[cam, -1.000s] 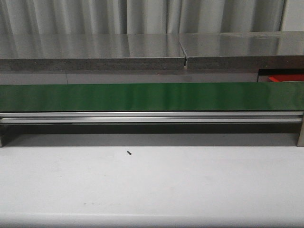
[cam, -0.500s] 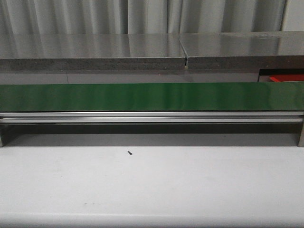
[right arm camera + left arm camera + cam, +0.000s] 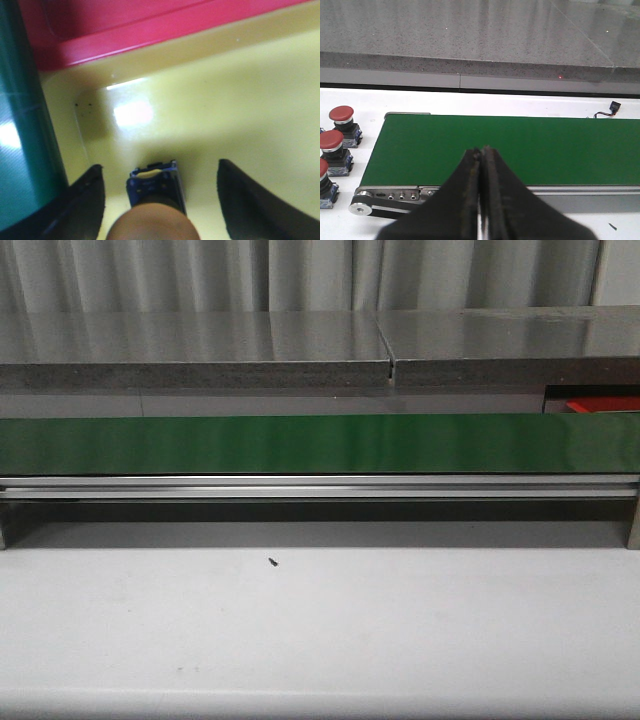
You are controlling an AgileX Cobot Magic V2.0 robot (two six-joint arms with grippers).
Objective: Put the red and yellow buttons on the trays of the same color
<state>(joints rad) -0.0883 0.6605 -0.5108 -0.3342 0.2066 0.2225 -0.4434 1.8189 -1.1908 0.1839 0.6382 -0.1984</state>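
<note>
The right gripper (image 3: 160,200) hangs with jaws spread wide over the yellow tray (image 3: 240,115); a yellow button (image 3: 154,212) on a blue base lies between the fingers, on the tray floor; the red tray (image 3: 150,30) borders the yellow tray; the left gripper (image 3: 481,165), fingers pressed together and empty, hovers over the green conveyor belt (image 3: 520,145); three red buttons (image 3: 341,114) stand beside the belt's end.

Long green conveyor belt (image 3: 320,444) on silver aluminium rail (image 3: 320,487), behind white tabletop (image 3: 320,630) with small black speck (image 3: 272,562).
</note>
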